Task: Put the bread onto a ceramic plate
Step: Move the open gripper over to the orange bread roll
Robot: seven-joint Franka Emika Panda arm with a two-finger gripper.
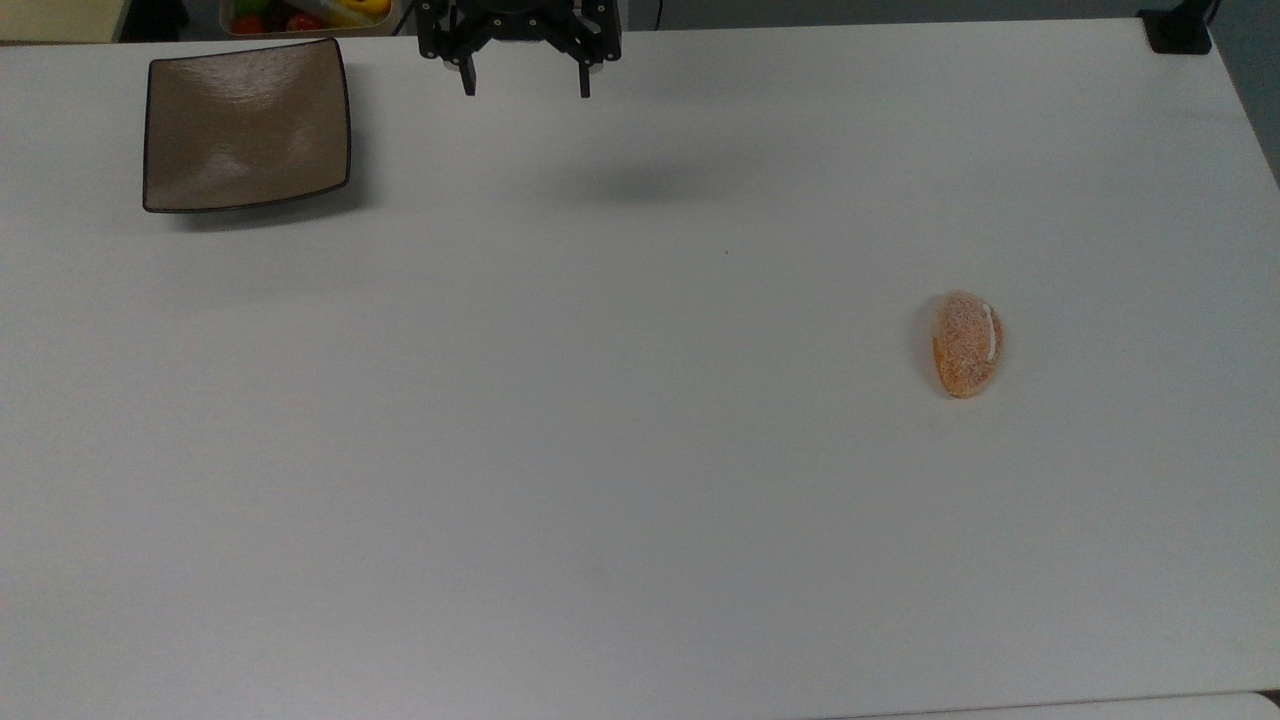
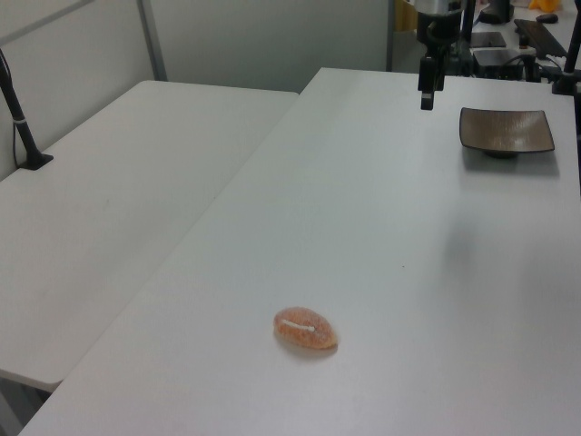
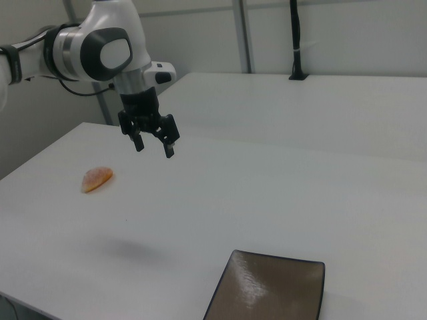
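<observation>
On the white table (image 1: 600,450) lie one bread (image 1: 967,343) and one plate (image 1: 246,125), well apart: bread toward the top view's right, plate at the top view's upper left. Above the table hangs one gripper (image 1: 526,88), fingers spread, holding nothing. Behind the plate sits one fruit container (image 1: 305,16).

White table (image 2: 381,227) beside another white table (image 2: 109,200); pale, perhaps panelled walls (image 2: 263,36)
</observation>
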